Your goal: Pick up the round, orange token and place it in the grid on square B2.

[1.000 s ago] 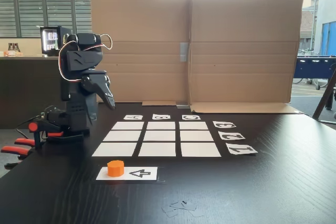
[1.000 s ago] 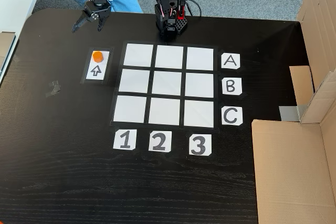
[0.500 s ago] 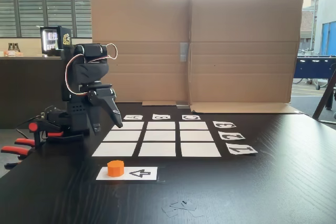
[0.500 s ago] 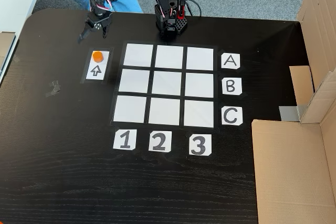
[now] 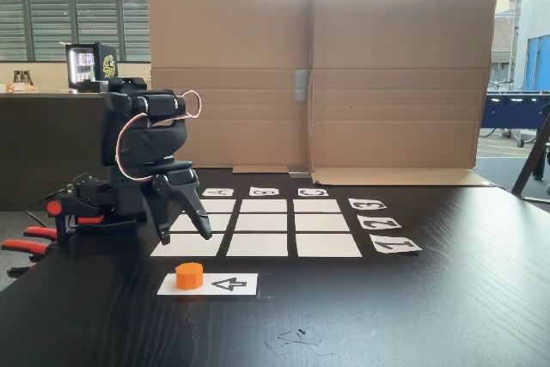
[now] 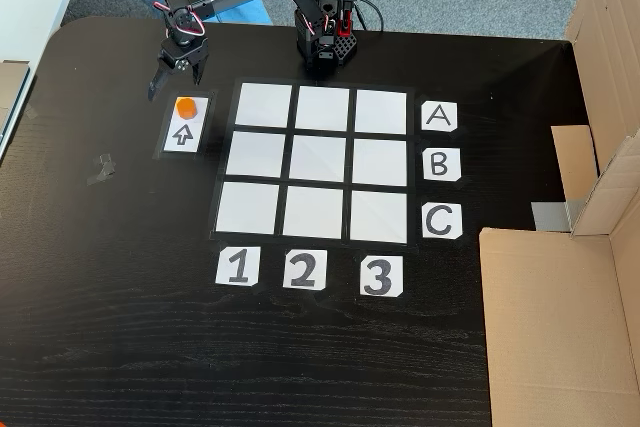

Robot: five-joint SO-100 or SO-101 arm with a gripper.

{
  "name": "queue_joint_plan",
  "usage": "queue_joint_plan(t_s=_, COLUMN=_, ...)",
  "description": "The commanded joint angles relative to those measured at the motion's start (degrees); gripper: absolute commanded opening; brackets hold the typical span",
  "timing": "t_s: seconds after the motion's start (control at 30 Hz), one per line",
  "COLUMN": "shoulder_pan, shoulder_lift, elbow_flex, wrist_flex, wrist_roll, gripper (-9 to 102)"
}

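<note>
A: Start with the low fixed view, the one facing the cardboard.

B: The token [image 5: 189, 275] sits on the left end of a white strip [image 5: 208, 284] with a black arrow [image 5: 229, 283], near the table's front edge. The gripper [image 5: 183, 235] hangs at about 12 o'clock from the token, a gap of air between them, its two dark fingers spread apart with nothing between them. The grid [image 5: 257, 229] lies at roughly 1 o'clock from the token. B2 [image 5: 262, 222], the centre sheet, is bare.

A: And the fixed view from above?

B: The token [image 6: 185, 106] rests at the top end of the strip [image 6: 184, 124], at 12 o'clock from the arrow [image 6: 183, 135]. The gripper [image 6: 172, 87] is just at 11 o'clock from it, jaws parted, points aimed down at the dark table [image 6: 120, 277], holding nothing. The grid [image 6: 318, 163] lies at 3 o'clock from the strip, and B2 [image 6: 319, 159] carries nothing; the other eight sheets look bare too. Letters run down the grid's right edge, numbers along its lower edge.

A: Any contact between fingers and token?

B: None that I can see in either view.
</note>
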Motion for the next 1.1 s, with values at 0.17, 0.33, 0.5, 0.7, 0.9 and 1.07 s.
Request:
queue_joint_plan(t_s=0.17, shoulder_pan=-0.4, shoulder_lift=-3.7, elbow_flex=-6.5, wrist_flex=0.4, wrist_roll=-5.5, gripper=51)
queue_joint_plan(t_s=0.33, shoulder_pan=-0.4, shoulder_lift=-6.4, elbow_flex=-8.5, wrist_flex=0.4, wrist_roll=-8.7, gripper=51)
queue_joint_plan(t_s=0.5, shoulder_pan=-0.6, shoulder_lift=-7.8, elbow_flex=-9.5, wrist_flex=0.4, wrist_roll=-11.0, gripper=51)
queue_joint_plan(t_s=0.7, shoulder_pan=-0.5, shoulder_lift=-10.8, elbow_flex=-12.5, wrist_flex=0.3, wrist_roll=-12.0, gripper=51)
queue_joint_plan(t_s=0.9, shoulder_pan=-0.7, shoulder_lift=-12.7, elbow_flex=-14.2, wrist_flex=0.3, wrist_roll=-13.8, gripper=51)
queue_joint_plan(t_s=1.07, shoulder_pan=-1.7, shoulder_lift=-13.4, elbow_flex=-14.3, wrist_flex=0.3, wrist_roll=-14.6, gripper=51)
